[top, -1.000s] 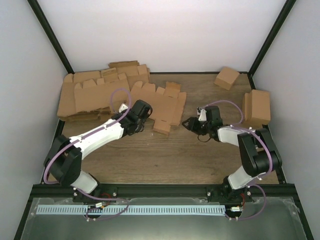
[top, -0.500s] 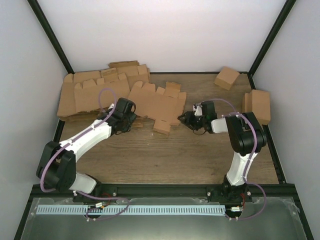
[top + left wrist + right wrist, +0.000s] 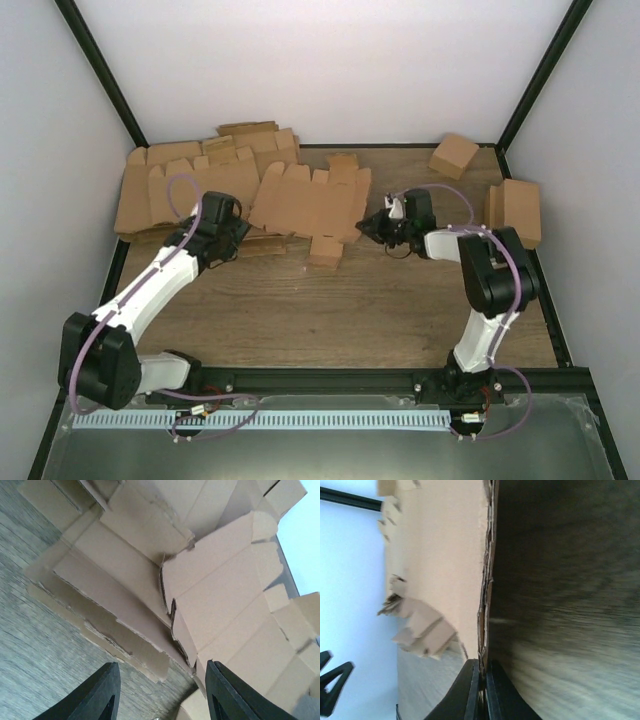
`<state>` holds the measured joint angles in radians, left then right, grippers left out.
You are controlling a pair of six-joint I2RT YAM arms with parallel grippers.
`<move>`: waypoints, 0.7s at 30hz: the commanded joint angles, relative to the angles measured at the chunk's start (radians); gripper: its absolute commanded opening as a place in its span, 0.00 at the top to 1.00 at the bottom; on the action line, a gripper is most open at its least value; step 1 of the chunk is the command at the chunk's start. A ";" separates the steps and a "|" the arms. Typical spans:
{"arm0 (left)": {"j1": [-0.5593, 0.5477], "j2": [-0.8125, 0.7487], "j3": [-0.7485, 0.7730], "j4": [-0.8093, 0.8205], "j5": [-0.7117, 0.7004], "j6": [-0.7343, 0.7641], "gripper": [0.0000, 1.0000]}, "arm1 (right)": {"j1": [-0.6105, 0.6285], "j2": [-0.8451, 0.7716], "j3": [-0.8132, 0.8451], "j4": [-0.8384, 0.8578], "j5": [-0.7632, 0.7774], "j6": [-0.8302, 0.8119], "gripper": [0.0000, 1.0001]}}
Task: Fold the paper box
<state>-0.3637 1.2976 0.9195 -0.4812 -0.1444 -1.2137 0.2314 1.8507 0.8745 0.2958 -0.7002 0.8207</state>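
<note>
Paper box (image 3: 305, 205): held up off the wooden table (image 3: 350, 310) by its right edge at the centre of the overhead view, just right of the pile of blanks (image 3: 175, 185), with its left edge over that pile.

Changed since a second ago:
- Right gripper (image 3: 367, 226): up and left from bare table to the sheet's right edge. Formerly part-spread, now pressed together and pinching that edge. In the right wrist view, cardboard edge running straight down between the two dark fingers (image 3: 470, 690).
- Left gripper (image 3: 228, 228): drawn back toward the left of the frame, off the sheet's lower left corner and now over the edge of the pile. Spread as before, nothing between the fingers, only layered cardboard ahead in the left wrist view.
- Sheet itself: nudged slightly up and left, its right edge now held up.

Look of the sheet: plain brown, die-cut and not yet folded. Rounded tabs along the upper edge, square flaps along the lower, one small flap jutting toward the bottom of the frame. Rough, layered cut edge up close.
</note>
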 commanded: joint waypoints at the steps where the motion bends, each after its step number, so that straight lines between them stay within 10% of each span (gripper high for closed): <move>1: 0.033 -0.057 0.028 -0.049 -0.004 0.096 0.50 | -0.005 -0.176 0.040 -0.052 0.020 -0.054 0.99; 21: 0.117 -0.377 0.597 -0.332 -0.491 0.573 0.35 | 0.287 -0.178 0.796 -0.218 -0.077 -0.134 0.99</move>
<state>-0.2512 0.9722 1.4460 -0.7742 -0.5266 -0.7921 0.4633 1.6325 1.5196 0.0692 -0.7216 0.7025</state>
